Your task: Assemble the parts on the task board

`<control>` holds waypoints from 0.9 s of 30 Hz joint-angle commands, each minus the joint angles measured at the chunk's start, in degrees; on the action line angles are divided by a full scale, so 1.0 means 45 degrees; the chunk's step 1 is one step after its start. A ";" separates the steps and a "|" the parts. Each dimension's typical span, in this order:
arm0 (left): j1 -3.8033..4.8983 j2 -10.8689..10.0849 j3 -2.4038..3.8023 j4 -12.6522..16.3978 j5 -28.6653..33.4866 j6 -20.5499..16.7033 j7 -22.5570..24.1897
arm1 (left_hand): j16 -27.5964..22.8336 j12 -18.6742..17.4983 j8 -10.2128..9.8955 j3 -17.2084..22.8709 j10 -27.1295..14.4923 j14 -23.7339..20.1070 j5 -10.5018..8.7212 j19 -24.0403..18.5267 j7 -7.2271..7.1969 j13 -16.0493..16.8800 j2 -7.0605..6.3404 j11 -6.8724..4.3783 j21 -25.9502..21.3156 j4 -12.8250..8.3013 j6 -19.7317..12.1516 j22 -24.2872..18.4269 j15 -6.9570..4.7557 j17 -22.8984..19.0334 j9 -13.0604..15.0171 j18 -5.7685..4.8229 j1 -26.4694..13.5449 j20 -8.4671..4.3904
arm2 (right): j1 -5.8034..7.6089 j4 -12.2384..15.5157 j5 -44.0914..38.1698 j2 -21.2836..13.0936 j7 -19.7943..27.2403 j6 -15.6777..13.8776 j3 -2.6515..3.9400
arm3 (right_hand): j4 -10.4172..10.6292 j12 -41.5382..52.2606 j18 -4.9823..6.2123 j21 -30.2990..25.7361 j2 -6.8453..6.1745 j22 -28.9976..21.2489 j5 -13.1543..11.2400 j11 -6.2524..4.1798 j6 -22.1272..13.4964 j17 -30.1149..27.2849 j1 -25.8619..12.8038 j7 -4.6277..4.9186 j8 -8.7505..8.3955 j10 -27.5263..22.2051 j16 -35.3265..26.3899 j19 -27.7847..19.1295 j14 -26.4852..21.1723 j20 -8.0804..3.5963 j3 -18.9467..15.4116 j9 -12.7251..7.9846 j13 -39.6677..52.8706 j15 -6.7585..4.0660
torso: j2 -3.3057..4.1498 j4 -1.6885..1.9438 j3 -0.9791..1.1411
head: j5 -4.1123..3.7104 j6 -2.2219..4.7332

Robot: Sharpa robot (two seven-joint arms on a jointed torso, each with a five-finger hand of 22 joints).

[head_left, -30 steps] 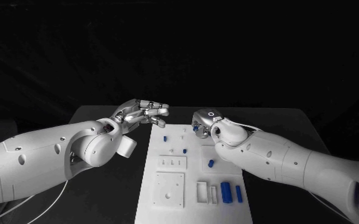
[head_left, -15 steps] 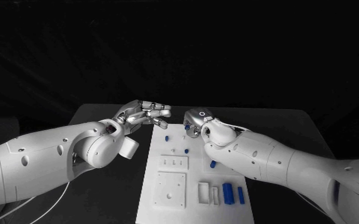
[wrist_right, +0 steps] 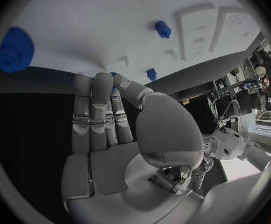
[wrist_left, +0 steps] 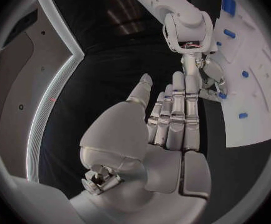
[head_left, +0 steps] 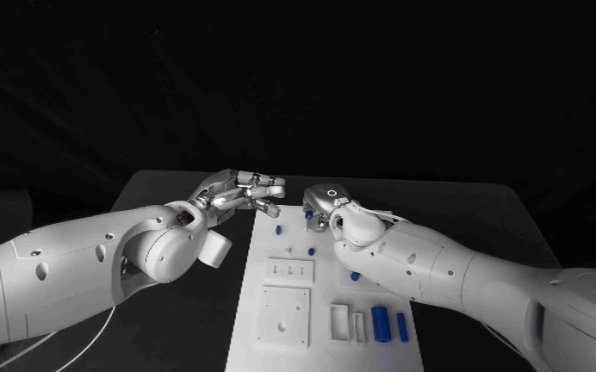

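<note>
The white task board [head_left: 325, 290] lies lengthwise in the middle of the black table. My right hand [head_left: 323, 203] hovers over its far end and pinches a small blue part [head_left: 308, 214] between thumb and fingertip; the right wrist view shows the same blue part [wrist_right: 115, 75] at the fingertips. My left hand [head_left: 244, 190] hangs by the board's far left corner with fingers apart and nothing in it. The left wrist view shows my left hand [wrist_left: 172, 119] stretched toward the right hand [wrist_left: 207, 77]. Loose blue parts [head_left: 278, 229] [head_left: 356, 275] lie on the board.
Two longer blue parts [head_left: 380, 325] lie at the board's near right, beside a white slotted block [head_left: 339, 322]. Raised white blocks [head_left: 289, 270] [head_left: 283, 314] sit on its left half. A blue toothed part [wrist_right: 14, 50] lies on the board near my right hand.
My right hand has moved leftward along the board's far end, carrying the small blue part with it. The left hand has barely shifted.
</note>
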 commanded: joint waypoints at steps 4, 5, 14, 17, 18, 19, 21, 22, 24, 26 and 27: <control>0.0016 0.0020 0.0015 0.0066 -0.0053 0.0007 0.0044 | -0.0043 -0.0031 0.0008 -0.0013 0.0007 -0.0106 -0.0046 -0.0085 -0.0006 0.0018 0.0013 0.0009 0.0051 -0.0064 0.0066 -0.0007 0.0022 0.0002 0.0018 0.0130 -0.0021 -0.0011 | -0.0019 -0.0111 -0.0296 -0.0035 -0.0133 -0.0145 0.0001 | -0.0001 0.0071 0.0119 -0.0142 -0.0096 0.0136 0.0047 0.0005 -0.0081 -0.0017 0.0010 0.0032 0.0040 -0.0087 0.0031 0.0091 0.0008 0.0015 0.0047 0.0009 0.0021 -0.0034 | 0.0094 0.0066 -0.0075 | -0.0035 -0.0025; 0.0016 0.0018 0.0015 0.0065 -0.0053 0.0007 0.0044 | -0.0043 -0.0031 0.0008 -0.0013 0.0007 -0.0106 -0.0046 -0.0085 -0.0006 0.0018 0.0013 0.0009 0.0051 -0.0064 0.0066 -0.0007 0.0022 0.0002 0.0018 0.0130 -0.0021 -0.0011 | -0.0019 -0.0115 -0.0303 -0.0041 -0.0138 -0.0146 0.0001 | -0.0001 0.0071 0.0119 -0.0142 -0.0096 0.0136 0.0047 0.0005 -0.0081 -0.0017 0.0010 0.0032 0.0040 -0.0087 0.0031 0.0091 0.0008 0.0015 0.0047 0.0009 0.0021 -0.0034 | 0.0100 0.0061 -0.0075 | -0.0040 -0.0025; 0.0016 0.0037 0.0015 0.0035 -0.0053 0.0012 0.0047 | -0.0054 -0.0032 0.0007 -0.0034 -0.0011 -0.0094 -0.0047 -0.0084 -0.0006 0.0018 0.0016 0.0013 0.0068 -0.0084 0.0060 -0.0025 0.0023 0.0000 0.0018 0.0134 -0.0042 -0.0007 | -0.0075 -0.0214 -0.0344 -0.0003 -0.0177 -0.0149 0.0000 | 0.0013 0.0070 0.0118 -0.0368 -0.0127 0.0328 0.0043 0.0011 -0.0106 -0.0026 0.0001 0.0038 0.0035 -0.0111 0.0031 0.0157 0.0000 0.0018 0.0047 0.0003 0.0019 -0.0029 | 0.0132 0.0087 -0.0091 | -0.0055 -0.0020; 0.0016 0.0046 0.0015 0.0034 -0.0053 0.0022 0.0045 | -0.0054 -0.0032 0.0007 -0.0034 -0.0011 -0.0094 -0.0047 -0.0084 -0.0006 0.0018 0.0016 0.0013 0.0068 -0.0084 0.0060 -0.0025 0.0023 0.0000 0.0018 0.0134 -0.0042 -0.0007 | -0.0105 -0.0272 -0.0345 0.0045 -0.0190 -0.0150 -0.0001 | 0.0026 0.0069 0.0118 -0.0424 -0.0132 0.0342 0.0041 0.0014 -0.0117 -0.0027 -0.0014 0.0040 0.0037 -0.0128 0.0029 0.0161 0.0000 0.0019 0.0037 0.0001 0.0018 -0.0027 | 0.0127 0.0102 -0.0095 | -0.0043 -0.0020; 0.0016 0.0049 0.0015 0.0034 -0.0053 0.0026 0.0043 | -0.0054 -0.0032 0.0007 -0.0034 -0.0011 -0.0094 -0.0047 -0.0084 -0.0006 0.0018 0.0016 0.0013 0.0068 -0.0084 0.0060 -0.0025 0.0023 0.0000 0.0018 0.0134 -0.0042 -0.0007 | -0.0121 -0.0295 -0.0345 0.0061 -0.0194 -0.0149 -0.0001 | 0.0026 0.0069 0.0118 -0.0424 -0.0132 0.0342 0.0041 0.0014 -0.0117 -0.0027 -0.0014 0.0040 0.0037 -0.0128 0.0029 0.0161 0.0000 0.0019 0.0037 0.0001 0.0018 -0.0027 | 0.0116 0.0094 -0.0099 | -0.0032 -0.0023; 0.0016 0.0049 0.0015 0.0036 -0.0053 0.0029 0.0042 | -0.0054 -0.0032 0.0007 -0.0034 -0.0011 -0.0094 -0.0047 -0.0084 -0.0006 0.0018 0.0016 0.0013 0.0068 -0.0084 0.0060 -0.0025 0.0023 0.0000 0.0018 0.0134 -0.0042 -0.0007 | -0.0135 -0.0317 -0.0344 0.0074 -0.0198 -0.0140 -0.0001 | 0.0026 0.0069 0.0118 -0.0424 -0.0132 0.0342 0.0041 0.0014 -0.0117 -0.0027 -0.0014 0.0040 0.0037 -0.0128 0.0029 0.0161 0.0000 0.0019 0.0037 0.0001 0.0018 -0.0027 | 0.0120 0.0106 -0.0105 | -0.0027 -0.0026; 0.0016 0.0046 0.0015 0.0039 -0.0052 0.0031 0.0040 | -0.0054 -0.0032 0.0007 -0.0034 -0.0011 -0.0094 -0.0047 -0.0084 -0.0006 0.0018 0.0016 0.0013 0.0068 -0.0084 0.0060 -0.0025 0.0023 0.0000 0.0018 0.0134 -0.0042 -0.0007 | -0.0155 -0.0361 -0.0323 0.0095 -0.0194 -0.0100 -0.0002 | 0.0034 0.0071 0.0113 -0.0515 -0.0140 0.0395 0.0039 0.0014 -0.0122 -0.0032 -0.0012 0.0039 0.0039 -0.0135 0.0017 0.0194 0.0007 0.0020 0.0013 0.0001 0.0019 -0.0029 | 0.0145 0.0129 -0.0115 | -0.0035 -0.0019; 0.0016 0.0045 0.0015 0.0039 -0.0052 0.0029 0.0040 | -0.0054 -0.0032 0.0007 -0.0034 -0.0011 -0.0094 -0.0047 -0.0084 -0.0006 0.0018 0.0016 0.0013 0.0068 -0.0084 0.0060 -0.0025 0.0023 0.0000 0.0018 0.0134 -0.0042 -0.0007 | -0.0164 -0.0379 -0.0305 0.0099 -0.0187 -0.0081 -0.0002 | 0.0041 0.0069 0.0113 -0.0566 -0.0151 0.0407 0.0035 0.0016 -0.0121 -0.0034 -0.0027 0.0039 0.0041 -0.0146 0.0011 0.0196 0.0002 0.0018 -0.0005 0.0000 0.0017 -0.0027 | 0.0153 0.0120 -0.0111 | -0.0041 -0.0027; 0.0016 0.0043 0.0015 0.0039 -0.0052 0.0027 0.0039 | -0.0055 -0.0031 0.0008 -0.0037 -0.0011 -0.0091 -0.0047 -0.0082 -0.0005 0.0019 0.0021 0.0012 0.0072 -0.0086 0.0059 -0.0032 0.0023 0.0000 0.0018 0.0135 -0.0049 -0.0007 | -0.0178 -0.0409 -0.0265 0.0106 -0.0168 -0.0063 -0.0002 | 0.0052 0.0069 0.0113 -0.0598 -0.0159 0.0405 0.0033 0.0018 -0.0133 -0.0036 -0.0044 0.0041 0.0037 -0.0154 0.0006 0.0195 -0.0001 0.0019 -0.0024 -0.0002 0.0017 -0.0027 | 0.0158 0.0111 -0.0112 | -0.0039 -0.0031; 0.0016 0.0042 0.0015 0.0036 -0.0052 0.0024 0.0039 | -0.0057 -0.0030 0.0009 -0.0042 -0.0010 -0.0087 -0.0048 -0.0079 -0.0004 0.0019 0.0028 0.0012 0.0076 -0.0087 0.0057 -0.0040 0.0023 0.0000 0.0018 0.0137 -0.0057 -0.0007 | -0.0194 -0.0458 -0.0149 0.0119 -0.0108 -0.0054 -0.0003 | 0.0074 0.0055 0.0110 -0.0725 -0.0228 0.0396 0.0027 0.0081 -0.0314 -0.0042 -0.0097 0.0088 0.0006 -0.0367 -0.0012 0.0188 -0.0005 0.0038 -0.0058 -0.0038 0.0005 0.0017 | 0.0163 0.0089 -0.0111 | -0.0009 -0.0029; 0.0016 0.0044 0.0015 0.0033 -0.0052 0.0024 0.0039 | -0.0057 -0.0030 0.0009 -0.0042 -0.0010 -0.0087 -0.0048 -0.0079 -0.0004 0.0019 0.0028 0.0012 0.0076 -0.0087 0.0057 -0.0040 0.0023 0.0000 0.0018 0.0137 -0.0057 -0.0007 | -0.0198 -0.0477 -0.0082 0.0124 -0.0074 -0.0064 -0.0003 | 0.0121 0.0060 0.0117 -0.0898 -0.0322 0.0350 0.0017 0.0147 -0.0507 -0.0052 -0.0204 0.0130 0.0005 -0.0612 -0.0034 0.0158 -0.0015 0.0076 -0.0104 -0.0065 0.0003 0.0077 | 0.0163 0.0082 -0.0111 | -0.0002 -0.0031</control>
